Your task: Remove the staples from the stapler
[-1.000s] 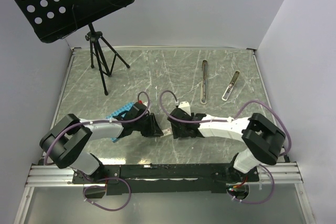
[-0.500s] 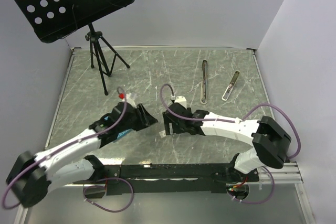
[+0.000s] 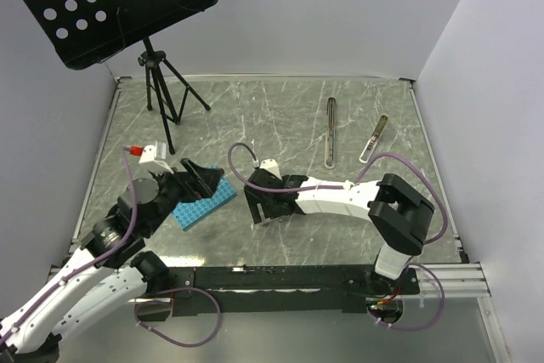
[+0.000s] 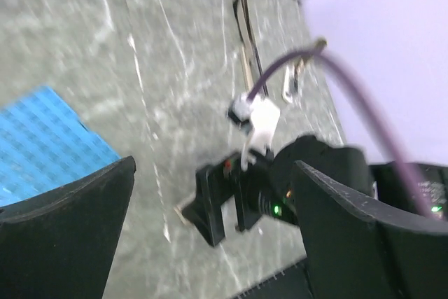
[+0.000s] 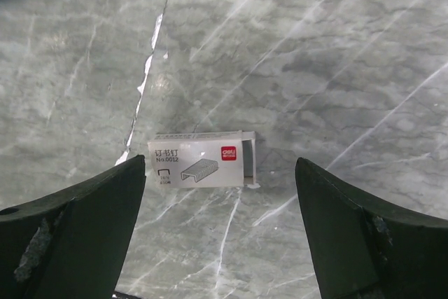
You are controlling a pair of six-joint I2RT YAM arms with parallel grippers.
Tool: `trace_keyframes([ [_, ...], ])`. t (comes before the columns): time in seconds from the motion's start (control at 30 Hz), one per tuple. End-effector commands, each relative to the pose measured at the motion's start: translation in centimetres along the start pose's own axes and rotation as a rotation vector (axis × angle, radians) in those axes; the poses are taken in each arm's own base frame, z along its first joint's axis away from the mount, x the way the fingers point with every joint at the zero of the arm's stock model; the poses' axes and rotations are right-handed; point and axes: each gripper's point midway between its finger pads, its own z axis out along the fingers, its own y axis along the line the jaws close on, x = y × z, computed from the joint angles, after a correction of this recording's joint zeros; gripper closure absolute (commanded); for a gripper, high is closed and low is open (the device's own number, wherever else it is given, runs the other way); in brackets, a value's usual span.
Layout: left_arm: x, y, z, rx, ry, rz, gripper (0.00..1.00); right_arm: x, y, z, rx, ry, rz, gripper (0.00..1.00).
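The stapler (image 3: 373, 139), slim and black and silver, lies at the back right of the table, far from both grippers. In the left wrist view the stapler (image 4: 290, 82) is a blur. The staples themselves are out of view. A white staple box (image 5: 199, 160) with a red logo lies flat on the marble, its drawer slightly out to the right. My right gripper (image 5: 220, 162) hangs open over the box without touching it; from above, the right gripper (image 3: 259, 207) sits mid-table. My left gripper (image 3: 204, 178) stands open and empty over the blue plate's far end.
A blue studded plate (image 3: 204, 201) lies at the front left, under the left gripper. A longer dark-and-silver bar (image 3: 331, 132) lies left of the stapler. A black perforated music stand (image 3: 110, 2) on a tripod (image 3: 161, 99) fills the back left. Walls enclose the table.
My left arm has drawn back to the left and its jaws have opened wide, uncovering the blue plate. The right gripper has shifted left and opened further.
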Motion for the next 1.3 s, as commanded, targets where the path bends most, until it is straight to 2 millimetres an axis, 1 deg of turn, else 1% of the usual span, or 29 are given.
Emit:
trace_keyframes([
  [0.0, -3.1, 0.6, -1.2, -0.057, -0.092, 0.117, 0.03, -1.1, 0.6, -0.5, 0.009, -0.022, -0.024, 0.05],
  [0.07, -3.4, 1.0, -1.3, -0.080, -0.101, 0.146, 0.03, -1.1, 0.9, -0.3, 0.003, -0.013, -0.033, 0.05],
  [0.13, -3.4, 1.5, -1.3, -0.099, -0.102, 0.163, 0.03, -1.0, 1.1, 0.0, 0.006, -0.002, -0.040, 0.05],
  [0.33, -3.4, 1.4, -1.2, -0.096, -0.103, 0.164, 0.03, -0.3, 1.4, 0.8, 0.005, 0.026, -0.052, 0.05],
  [0.5, -3.9, 1.6, -1.5, -0.104, -0.128, 0.156, 0.03, 0.4, 1.1, 1.5, 0.025, 0.049, -0.066, 0.05],
  [0.63, -4.1, 1.7, -1.8, -0.108, -0.138, 0.152, 0.03, 1.0, 1.3, 1.6, 0.026, 0.062, -0.080, 0.08],
  [0.73, -4.2, 1.6, -1.8, -0.105, -0.142, 0.149, 0.03, 1.1, 1.6, 1.4, 0.014, 0.057, -0.082, 0.14],
  [0.77, -4.2, 1.6, -1.8, -0.104, -0.143, 0.148, 0.03, 1.1, 1.7, 1.3, 0.009, 0.056, -0.085, 0.17],
  [0.93, -3.9, 1.7, -1.6, -0.111, -0.129, 0.153, 0.03, 1.1, 2.3, 0.9, -0.004, 0.053, -0.089, 0.25],
  [0.97, -3.9, 1.7, -1.6, -0.112, -0.130, 0.151, 0.03, 1.0, 2.2, 1.0, -0.004, 0.055, -0.086, 0.30],
  [1.03, -4.0, 1.8, -1.6, -0.116, -0.133, 0.151, 0.03, 1.1, 2.3, 0.8, -0.007, 0.053, -0.085, 0.34],
  [1.07, -3.9, 1.8, -1.6, -0.115, -0.132, 0.151, 0.03, 1.1, 2.4, 0.8, -0.010, 0.051, -0.084, 0.39],
  [1.17, -3.8, 1.9, -1.6, -0.115, -0.129, 0.158, 0.03, 1.1, 2.4, 0.9, -0.012, 0.053, -0.080, 0.46],
  [1.27, -3.8, 1.7, -1.6, -0.107, -0.127, 0.158, 0.03, 1.3, 2.3, 0.9, -0.007, 0.056, -0.077, 0.48],
])
